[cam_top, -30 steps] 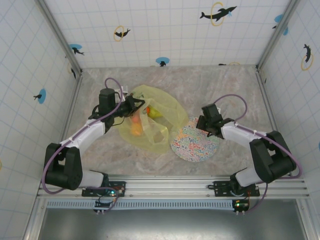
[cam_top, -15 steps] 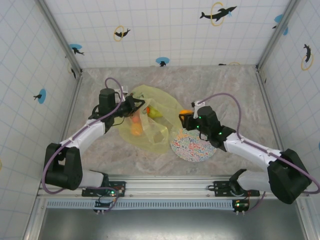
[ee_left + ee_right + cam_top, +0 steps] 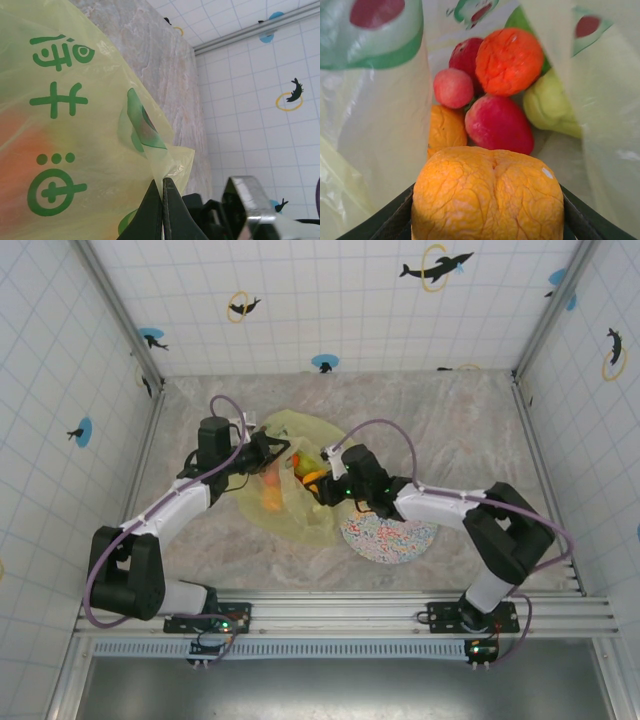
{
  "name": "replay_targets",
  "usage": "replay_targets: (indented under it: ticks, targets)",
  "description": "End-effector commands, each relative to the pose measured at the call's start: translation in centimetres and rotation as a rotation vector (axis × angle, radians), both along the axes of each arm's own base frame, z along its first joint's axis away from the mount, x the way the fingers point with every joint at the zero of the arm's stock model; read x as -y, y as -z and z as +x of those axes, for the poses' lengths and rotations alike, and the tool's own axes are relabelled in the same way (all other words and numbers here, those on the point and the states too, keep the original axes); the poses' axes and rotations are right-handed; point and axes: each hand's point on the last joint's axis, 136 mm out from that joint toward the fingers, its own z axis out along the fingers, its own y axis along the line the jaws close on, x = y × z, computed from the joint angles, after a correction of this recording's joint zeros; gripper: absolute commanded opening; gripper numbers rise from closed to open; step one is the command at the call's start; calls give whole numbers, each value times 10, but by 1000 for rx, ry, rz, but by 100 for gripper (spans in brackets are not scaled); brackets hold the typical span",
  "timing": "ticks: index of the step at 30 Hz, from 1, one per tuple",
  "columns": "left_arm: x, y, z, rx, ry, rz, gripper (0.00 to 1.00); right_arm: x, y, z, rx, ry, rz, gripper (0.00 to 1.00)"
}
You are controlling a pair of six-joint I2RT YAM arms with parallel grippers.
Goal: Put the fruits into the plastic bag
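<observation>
Fruits (image 3: 495, 95) lie in the plastic bag (image 3: 375, 125) just ahead of the right end effector (image 3: 318, 483), which grasps one orange (image 3: 487, 195); the left end effector (image 3: 162, 210) is clenched on the bag rim. Only the release seems left.

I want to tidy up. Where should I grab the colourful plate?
Probably its rim, from the near side. The plate lies flat on the table, so only its thin edge can be pinched, and the right arm crosses its far edge.
</observation>
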Motion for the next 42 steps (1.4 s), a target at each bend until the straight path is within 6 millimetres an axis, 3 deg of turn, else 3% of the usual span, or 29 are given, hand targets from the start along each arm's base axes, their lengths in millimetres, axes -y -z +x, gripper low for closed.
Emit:
replay_targets:
  ticks: [1, 6, 11, 16, 25, 35, 42]
  targets:
    - [-2, -4, -3, 10, 12, -1, 0, -24, -8, -3, 24, -71, 43, 53]
    - [-1, -5, -4, 13, 16, -5, 0, -19, 16, 16, -12, 37, -14, 54]
    - [-1, -6, -5, 16, 19, -5, 0, -11, 16, 42, -23, 166, 19, 53]
    - [-1, -6, -5, 15, 21, -8, 0, -18, 21, 51, -31, 201, 23, 54]
    - [-1, -4, -6, 13, 25, -6, 0, -20, 47, 41, -114, 178, -13, 62]
    - [-1, -2, -6, 10, 29, -2, 0, -10, 36, 45, -118, 186, -22, 77]
    - [-1, 0, -6, 9, 29, 3, 0, 6, 27, 44, -101, 207, -42, 78]
